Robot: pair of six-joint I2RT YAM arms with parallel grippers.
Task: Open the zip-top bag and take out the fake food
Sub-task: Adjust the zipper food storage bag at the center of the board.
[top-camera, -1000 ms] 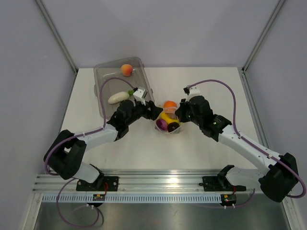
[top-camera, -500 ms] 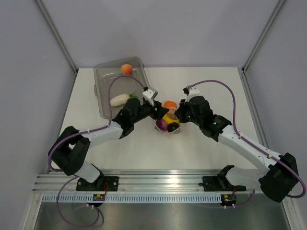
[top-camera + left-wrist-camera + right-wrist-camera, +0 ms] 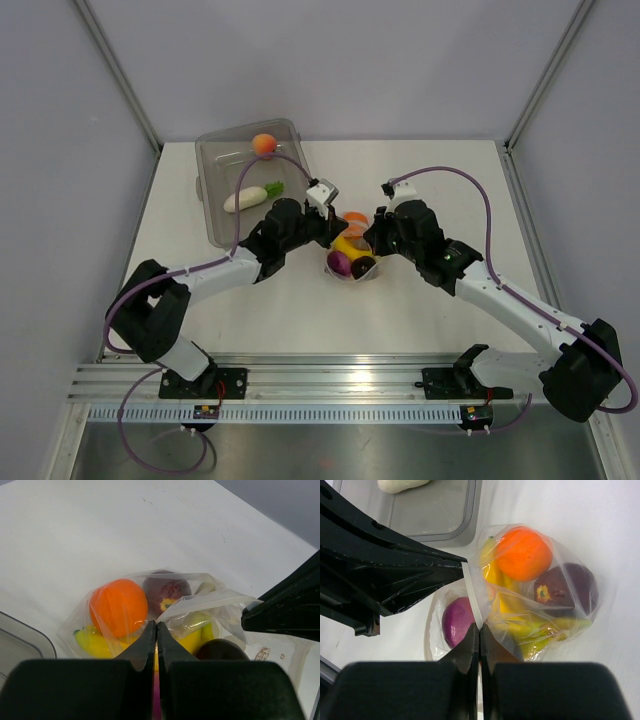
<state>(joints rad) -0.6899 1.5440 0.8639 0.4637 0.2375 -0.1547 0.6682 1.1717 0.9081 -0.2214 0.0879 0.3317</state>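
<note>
The zip-top bag (image 3: 352, 264) lies mid-table between both arms, clear film around an orange (image 3: 118, 607), a dark red apple (image 3: 563, 590), a yellow banana bunch (image 3: 512, 611) and a purple-dark round piece (image 3: 456, 621). My left gripper (image 3: 156, 626) is shut, pinching the bag's film edge from the left (image 3: 335, 238). My right gripper (image 3: 479, 628) is shut on the bag's white zip strip (image 3: 471, 592) from the right (image 3: 370, 248). The two sets of black fingers nearly meet over the bag's mouth.
A rigid clear-grey tub (image 3: 222, 225) stands at the back left, holding a peach (image 3: 264, 144) and a white radish (image 3: 249, 198). Its corner (image 3: 470, 527) sits close to the bag. Purple cables arc over both arms.
My left gripper has shifted slightly right beside the bag and has gone from open to shut on its film. The right gripper and the bag have stayed put.
</note>
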